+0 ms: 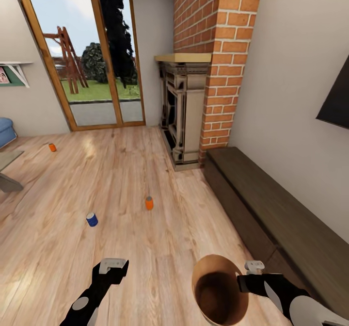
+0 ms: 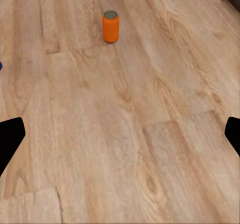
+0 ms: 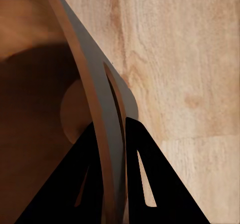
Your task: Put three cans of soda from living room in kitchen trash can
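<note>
Standing on the light wood plank floor (image 1: 121,171) of the living room are three small cylindrical soda cans with silver tops: an orange one (image 1: 149,203) near the middle, a blue one (image 1: 91,219) just left of it and nearer the robot, and a second orange one (image 1: 52,147) well apart, far left by the glass door (image 1: 87,54). The left tool (image 1: 114,267) hangs above bare floor with its black fingers (image 2: 10,141) spread wide; its wrist view looks at the nearer orange can (image 2: 110,26). The right tool (image 1: 245,280) pinches the rim of the round tapered bucket (image 1: 218,289), grey outside and wood-brown inside, one finger (image 3: 150,184) on each side of the wall (image 3: 107,134). A red brick fireplace (image 1: 208,64) and a long dark low cabinet (image 1: 281,219) line the right wall.
</note>
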